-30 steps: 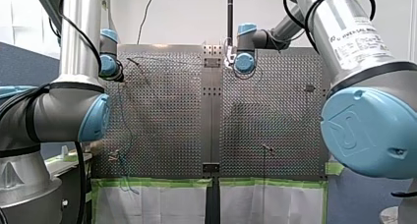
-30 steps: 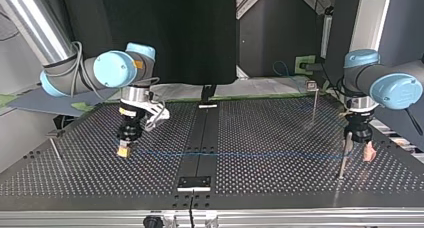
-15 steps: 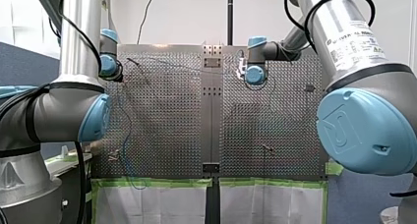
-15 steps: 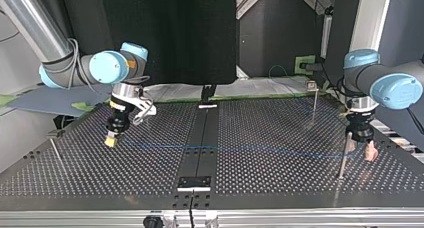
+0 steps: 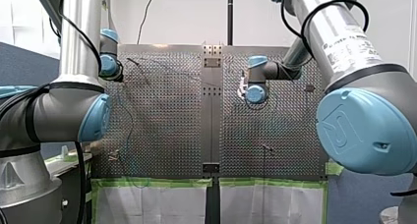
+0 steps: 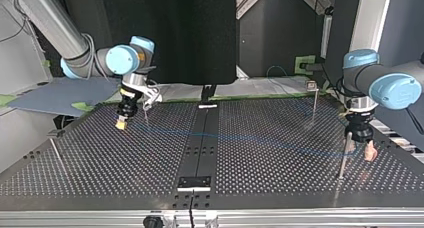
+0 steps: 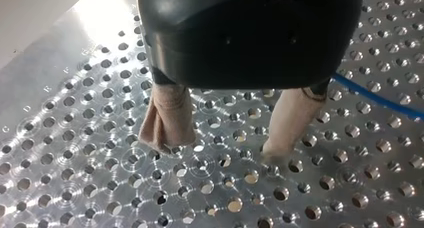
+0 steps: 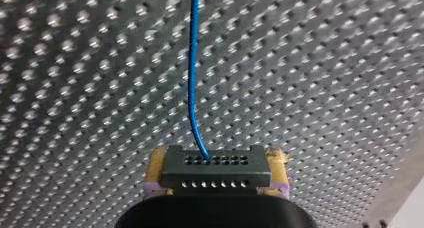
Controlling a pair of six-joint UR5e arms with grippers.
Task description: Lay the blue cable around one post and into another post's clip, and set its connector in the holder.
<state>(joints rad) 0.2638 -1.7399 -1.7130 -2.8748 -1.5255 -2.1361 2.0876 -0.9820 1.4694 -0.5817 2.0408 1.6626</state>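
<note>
Pinching the black connector (image 8: 216,174), my right gripper (image 8: 216,164) holds the blue cable (image 8: 192,78).

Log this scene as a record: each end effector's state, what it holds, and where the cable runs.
right end effector: shut on connector, yellow pads
left end effector: open, beige pads, nothing between
connector: held above table, not in a holder
cable: blue, runs from connector across table to post beside left end effector
</note>
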